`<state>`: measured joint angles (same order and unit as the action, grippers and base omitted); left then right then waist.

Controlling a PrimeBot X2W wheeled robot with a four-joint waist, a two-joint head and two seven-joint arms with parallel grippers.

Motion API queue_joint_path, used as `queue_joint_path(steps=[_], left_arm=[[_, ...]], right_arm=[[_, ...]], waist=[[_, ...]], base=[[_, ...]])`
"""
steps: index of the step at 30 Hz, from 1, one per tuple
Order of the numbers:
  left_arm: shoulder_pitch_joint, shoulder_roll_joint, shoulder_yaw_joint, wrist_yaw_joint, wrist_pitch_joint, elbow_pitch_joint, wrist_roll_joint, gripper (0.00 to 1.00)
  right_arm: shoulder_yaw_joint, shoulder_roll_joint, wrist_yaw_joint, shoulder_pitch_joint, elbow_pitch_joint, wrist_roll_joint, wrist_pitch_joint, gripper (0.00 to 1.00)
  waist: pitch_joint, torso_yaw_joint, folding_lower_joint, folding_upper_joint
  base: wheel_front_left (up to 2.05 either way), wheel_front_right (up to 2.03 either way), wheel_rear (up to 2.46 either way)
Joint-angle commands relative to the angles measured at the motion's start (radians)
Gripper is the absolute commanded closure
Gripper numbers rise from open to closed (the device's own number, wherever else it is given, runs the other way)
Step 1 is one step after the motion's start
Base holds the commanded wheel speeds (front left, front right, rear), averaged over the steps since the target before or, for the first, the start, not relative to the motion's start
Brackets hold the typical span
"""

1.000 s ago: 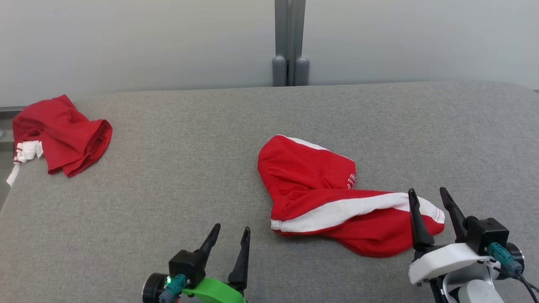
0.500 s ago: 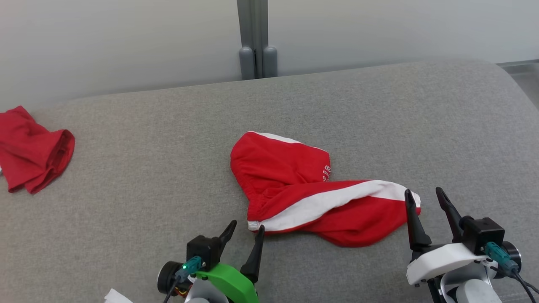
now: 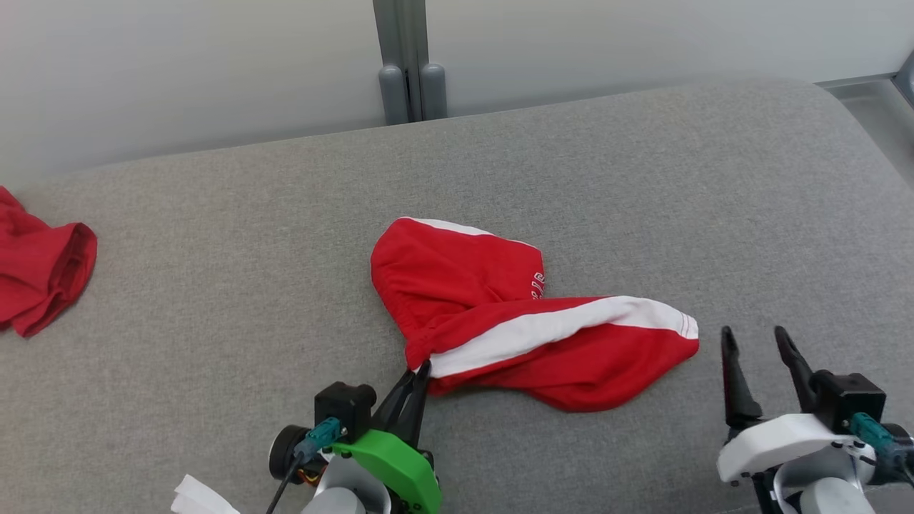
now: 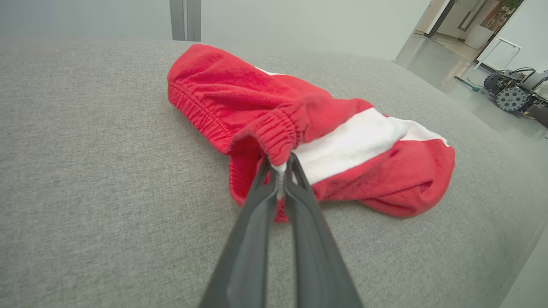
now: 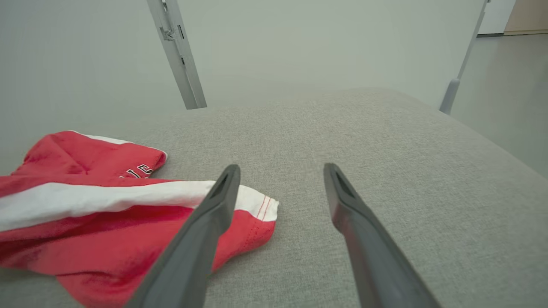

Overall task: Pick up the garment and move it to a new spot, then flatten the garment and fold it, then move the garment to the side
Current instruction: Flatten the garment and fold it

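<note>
Red garment (image 3: 528,328) — its waistband corner pinched by the low, forward-slanted left tool (image 3: 421,368) — right tool (image 3: 753,333) hovers wide open, empty.

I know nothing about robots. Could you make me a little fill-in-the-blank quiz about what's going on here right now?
1. The left gripper is shut on the waistband of a red garment with a broad ____ stripe.
2. The right gripper holds nothing and stands ____.
3. The garment lies on a ____ fabric surface.
4. Another red cloth lies far to the robot's ____.

Missing words: white; open; grey; left.
</note>
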<state>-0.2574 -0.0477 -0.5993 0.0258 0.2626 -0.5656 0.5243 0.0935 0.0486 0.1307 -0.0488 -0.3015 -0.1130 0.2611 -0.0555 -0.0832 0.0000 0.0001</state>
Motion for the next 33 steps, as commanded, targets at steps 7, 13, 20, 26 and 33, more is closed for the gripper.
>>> queue_joint_path(steps=[7, 13, 20, 26, 33], left_arm=[[0.028, -0.005, 0.033, -0.002, 0.003, 0.029, -0.028, 1.0], [0.041, -0.005, 0.046, 0.006, 0.003, 0.045, -0.045, 1.0], [0.02, -0.005, 0.034, 0.008, 0.003, 0.067, -0.049, 1.0], [0.002, -0.005, 0.025, 0.004, 0.003, 0.08, -0.049, 1.0], [0.0, -0.005, 0.031, 0.0, 0.003, 0.084, -0.049, 1.0]], right_arm=[[0.094, 0.002, 0.0, -0.069, -0.097, 0.046, -0.089, 0.0], [0.07, 0.003, 0.0, -0.173, -0.195, 0.092, -0.195, 0.0], [0.034, 0.017, 0.0, -0.306, -0.355, 0.148, -0.296, 0.0], [-0.004, 0.037, 0.0, -0.391, -0.502, 0.167, -0.357, 0.0], [-0.048, 0.049, 0.0, -0.438, -0.591, 0.169, -0.362, 0.84]], waist=[[-0.002, 0.028, 0.0, -0.0001], [-0.014, 0.047, 0.0, -0.0001], [-0.04, 0.069, 0.0, -0.0001], [-0.062, 0.089, 0.0, -0.0001], [-0.066, 0.091, 0.0, -0.0001]], base=[[0.0, 0.0, 0.0], [0.0, 0.0, 0.0], [0.0, 0.0, 0.0], [0.0, 0.0, 0.0], [0.0, 0.0, 0.0]])
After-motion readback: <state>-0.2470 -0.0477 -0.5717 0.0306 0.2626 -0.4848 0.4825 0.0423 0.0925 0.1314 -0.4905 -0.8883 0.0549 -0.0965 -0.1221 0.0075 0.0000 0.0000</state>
